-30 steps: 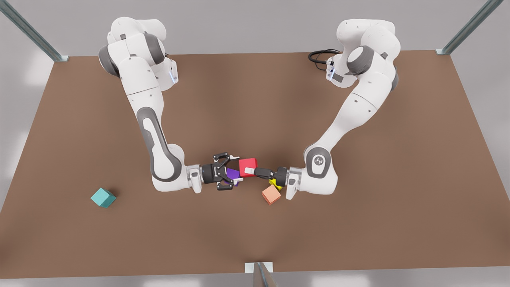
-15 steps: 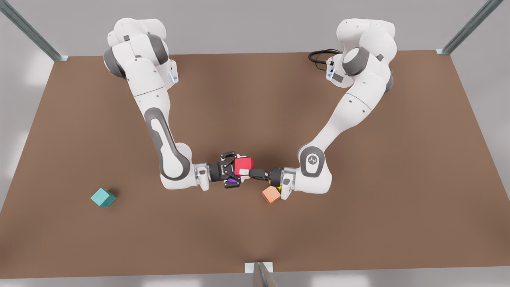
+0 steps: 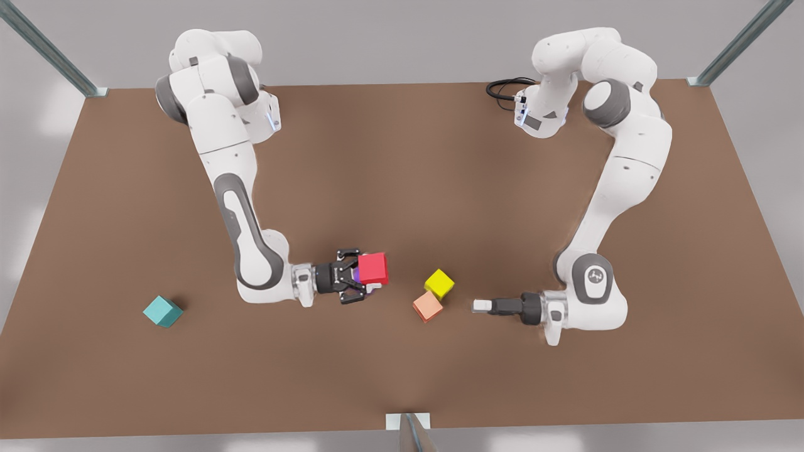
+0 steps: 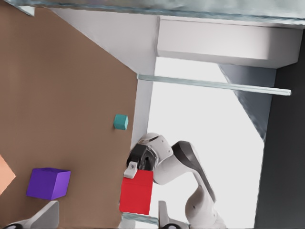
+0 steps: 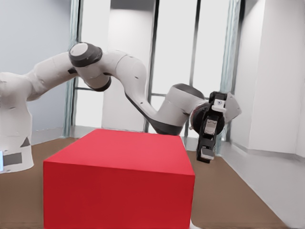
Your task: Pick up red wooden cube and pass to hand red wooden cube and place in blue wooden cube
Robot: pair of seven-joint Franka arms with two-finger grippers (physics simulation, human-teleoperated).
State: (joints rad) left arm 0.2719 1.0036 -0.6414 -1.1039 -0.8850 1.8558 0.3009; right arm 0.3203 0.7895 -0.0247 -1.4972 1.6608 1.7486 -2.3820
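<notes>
Red wooden cube (image 3: 373, 269) in right gripper (image 3: 366, 275); left gripper (image 3: 479, 306) waits apart.

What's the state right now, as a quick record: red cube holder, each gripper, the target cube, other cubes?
red wooden cube: held by right gripper
right gripper: shut on the cube, front view's left
left gripper: open, empty, front view's right
blue wooden cube: on table, far front-view left, untouched
purple cube: beneath the held cube
yellow cube, salmon cube: between the grippers
</notes>
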